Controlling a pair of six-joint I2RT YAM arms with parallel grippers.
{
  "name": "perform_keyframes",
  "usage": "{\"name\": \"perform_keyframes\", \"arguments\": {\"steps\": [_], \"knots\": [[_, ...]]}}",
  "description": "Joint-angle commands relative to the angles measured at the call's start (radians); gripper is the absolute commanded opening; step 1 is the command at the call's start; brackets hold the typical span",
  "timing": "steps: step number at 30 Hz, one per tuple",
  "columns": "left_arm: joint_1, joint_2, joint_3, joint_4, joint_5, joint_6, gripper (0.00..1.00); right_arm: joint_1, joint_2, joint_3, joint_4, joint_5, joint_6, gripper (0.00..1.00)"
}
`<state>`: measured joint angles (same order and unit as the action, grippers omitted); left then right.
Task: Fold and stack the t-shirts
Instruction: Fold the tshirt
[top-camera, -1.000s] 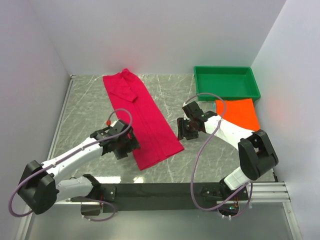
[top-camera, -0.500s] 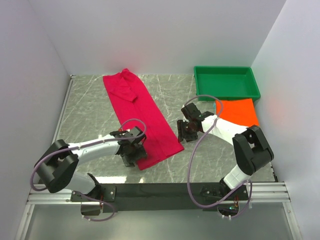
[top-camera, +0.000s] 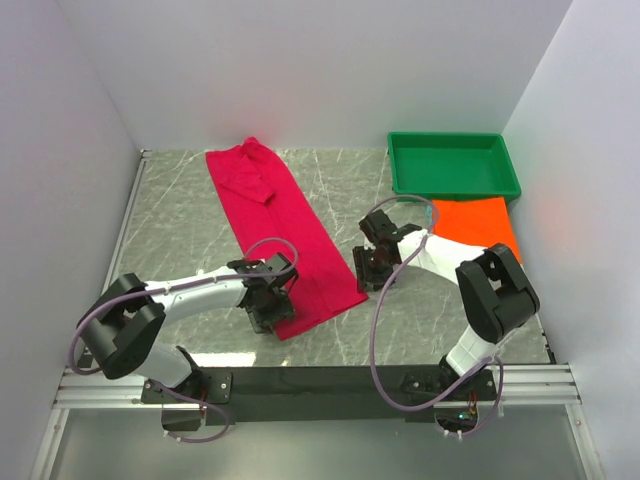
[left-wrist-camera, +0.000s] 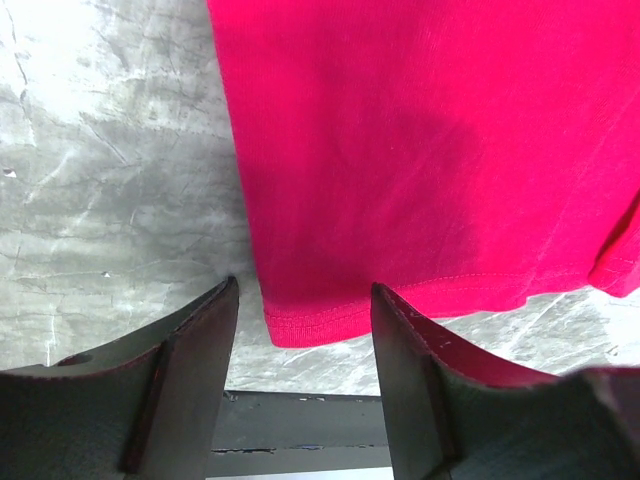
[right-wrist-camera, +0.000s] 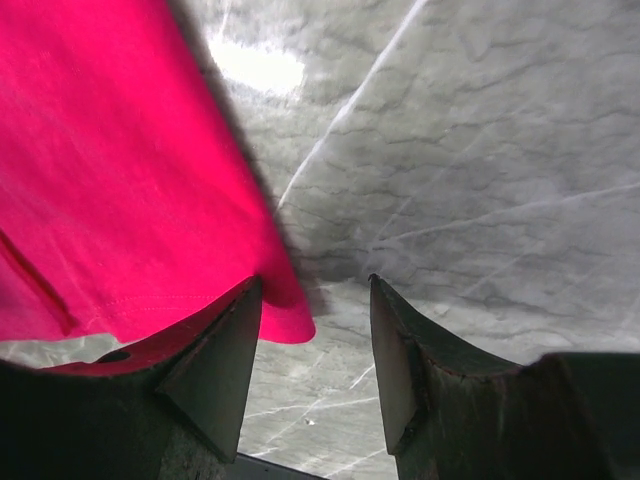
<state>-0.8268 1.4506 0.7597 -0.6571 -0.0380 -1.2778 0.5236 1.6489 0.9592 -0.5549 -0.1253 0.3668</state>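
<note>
A crimson-pink t-shirt (top-camera: 285, 225), folded into a long strip, lies slanting from the back left toward the table's middle. My left gripper (top-camera: 268, 310) is low at the strip's near-left corner. In the left wrist view that gripper (left-wrist-camera: 303, 290) is open, and the hemmed corner of the pink t-shirt (left-wrist-camera: 400, 150) lies between its fingers. My right gripper (top-camera: 372, 270) is at the near-right corner. It is open too (right-wrist-camera: 313, 285), with the pink t-shirt's (right-wrist-camera: 110, 180) tip beside its left finger. An orange t-shirt (top-camera: 478, 225) lies folded at the right.
A green tray (top-camera: 455, 190) stands at the back right, just behind the orange t-shirt. White walls close the table on three sides. A black rail (top-camera: 320, 380) runs along the near edge, close in front of the left gripper.
My left gripper has come down and nearer along the shirt's left edge to its corner, and its jaws have narrowed. My right gripper has edged slightly toward the other corner.
</note>
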Motion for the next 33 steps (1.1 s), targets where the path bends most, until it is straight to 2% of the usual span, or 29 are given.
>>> {"name": "perform_keyframes", "arguments": {"steps": [1, 5, 9, 15, 20, 23, 25, 26, 27, 29, 33], "knots": [[-0.017, 0.027, 0.020, -0.021, 0.015, -0.008, 0.61, 0.030, 0.020, 0.009, -0.026, -0.016, -0.022, 0.54], [-0.026, 0.048, 0.021, -0.022, 0.026, -0.006, 0.60, 0.052, 0.031, 0.007, -0.036, -0.004, -0.016, 0.52], [-0.038, 0.056, 0.033, -0.041, 0.024, -0.005, 0.60, 0.062, 0.040, 0.001, -0.039, 0.013, -0.012, 0.46], [-0.048, 0.025, 0.033, -0.072, 0.018, -0.012, 0.64, 0.084, 0.058, 0.003, -0.043, 0.018, -0.014, 0.40], [-0.048, 0.036, 0.015, -0.058, 0.027, -0.018, 0.59, 0.090, 0.069, 0.010, -0.040, 0.019, -0.011, 0.36], [-0.048, 0.066, 0.015, -0.047, 0.030, -0.008, 0.50, 0.098, 0.078, 0.015, -0.040, 0.023, -0.011, 0.31], [-0.046, 0.082, 0.021, -0.047, 0.030, 0.000, 0.35, 0.104, 0.083, 0.018, -0.036, 0.024, -0.012, 0.26], [-0.048, 0.089, 0.023, -0.049, 0.030, 0.003, 0.29, 0.105, 0.081, 0.019, -0.034, 0.026, -0.015, 0.18], [-0.048, 0.091, 0.026, -0.056, 0.030, 0.005, 0.15, 0.108, 0.083, 0.019, -0.036, 0.026, -0.016, 0.13], [-0.048, 0.079, 0.032, -0.068, 0.030, 0.008, 0.01, 0.116, 0.078, 0.027, -0.048, 0.032, -0.022, 0.00], [-0.055, 0.013, 0.032, -0.108, 0.049, 0.035, 0.01, 0.145, 0.037, 0.055, -0.140, 0.041, -0.029, 0.00]]}}
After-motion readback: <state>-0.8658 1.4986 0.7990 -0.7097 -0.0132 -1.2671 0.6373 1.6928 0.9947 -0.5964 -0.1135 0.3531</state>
